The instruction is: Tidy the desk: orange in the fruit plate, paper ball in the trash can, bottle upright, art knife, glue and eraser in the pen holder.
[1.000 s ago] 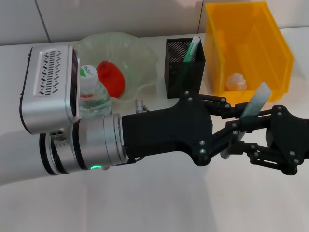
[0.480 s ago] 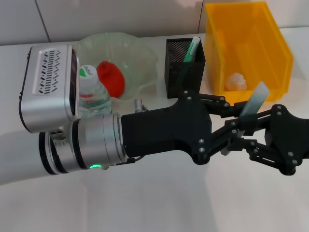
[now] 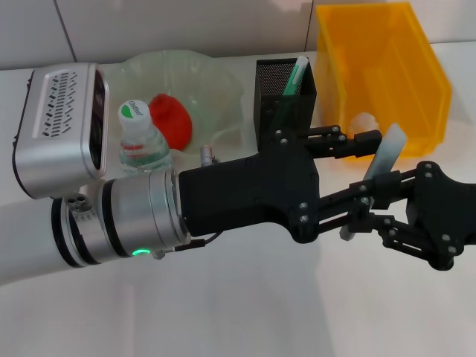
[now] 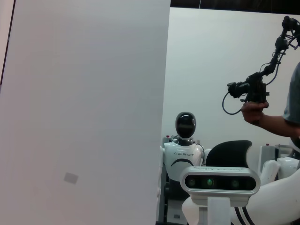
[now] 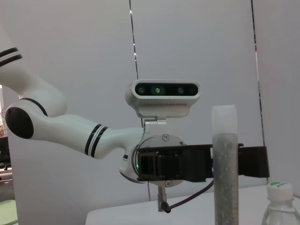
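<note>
The glue stick is clamped tilted in the right jaws, cap upward, while the left jaws are spread apart around its upper part, seemingly for a handover toward the pen holder just beyond them.

L black gripper & R black gripper crowd the gap in front of square black mesh pen holder & yellow plastic trash bin. Bin's open top unobstructed; white tabletop nearer the robot free.
</note>
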Tool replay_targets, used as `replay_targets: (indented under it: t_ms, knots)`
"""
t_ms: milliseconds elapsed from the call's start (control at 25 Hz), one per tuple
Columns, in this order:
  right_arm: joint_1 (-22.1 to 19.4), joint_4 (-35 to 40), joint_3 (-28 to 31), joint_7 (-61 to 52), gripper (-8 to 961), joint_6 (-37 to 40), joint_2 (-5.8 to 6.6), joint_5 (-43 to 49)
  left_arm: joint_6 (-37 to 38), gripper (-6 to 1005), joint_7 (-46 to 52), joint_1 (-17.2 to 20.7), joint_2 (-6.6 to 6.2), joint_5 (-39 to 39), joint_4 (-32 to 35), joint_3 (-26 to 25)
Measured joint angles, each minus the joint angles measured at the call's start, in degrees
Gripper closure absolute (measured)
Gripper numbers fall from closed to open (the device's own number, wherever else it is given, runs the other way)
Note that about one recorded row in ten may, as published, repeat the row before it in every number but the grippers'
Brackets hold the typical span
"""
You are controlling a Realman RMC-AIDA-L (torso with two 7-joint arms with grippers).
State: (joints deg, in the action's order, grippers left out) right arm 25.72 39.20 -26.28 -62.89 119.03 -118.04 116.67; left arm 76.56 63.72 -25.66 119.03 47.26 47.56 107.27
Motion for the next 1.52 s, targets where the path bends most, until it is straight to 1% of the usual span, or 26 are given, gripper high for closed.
replay_targets:
  t_ms: [160,360,400,480,600,680,760,960,1080,1280,1520]
  knots:
    - [-0.1,0.0,0.0,0.0,785,-0.5,-0.07,-0.1,0.3,598,-0.3,0.1,-0.04,0.0,0.0,0.0]
    - [-0.6,-0.3,1.0,0.1,778,-4.9,-0.51,-1.1,2.6,371,-0.4,0.4,-0.31,0.0,0.0,-0.6]
    - [-0.8,-0.6,1.2,0.1,777,-6.1,-0.64,-2.0,2.9,324,-0.4,0.7,-0.35,0.0,0.0,-0.8]
    - [-1.2,-1.4,1.5,0.2,774,-8.6,-0.80,-4.4,3.3,274,-0.7,1.6,-0.41,0.2,0.0,-1.6]
    - [-1.3,-4.9,1.5,2.3,770,-13.2,-0.91,-11.7,3.5,198,-3.9,3.9,-0.47,0.6,-0.8,-2.2]
    - [-0.7,-7.6,1.2,4.6,768,-16.3,-0.97,-16.1,3.8,198,-6.1,4.7,-0.49,0.7,-2.1,-2.3]
    - [0.8,-11.2,1.0,8.3,765,-20.3,-1.11,-19.8,4.4,198,-7.5,5.5,-0.49,0.6,-3.6,-2.3]
    - [6.3,-21.7,1.1,22.1,758,-31.2,-1.27,-27.9,6.7,198,-7.9,6.5,-0.48,0.4,-6.8,-2.6]
    - [9.4,-25.9,1.0,27.5,754,-36.8,-1.42,-30.9,7.5,198,-8.0,6.6,-0.47,0.4,-8.0,-2.6]
    - [13.3,-30.0,1.5,33.1,748,-43.5,-1.59,-33.2,8.1,198,-8.5,6.6,-0.46,0.6,-9.1,-2.6]
    - [15.3,-32.0,0.9,34.7,740,-49.5,-1.64,-34.2,8.7,198,-9.3,6.5,-0.47,0.2,-10.1,-2.7]
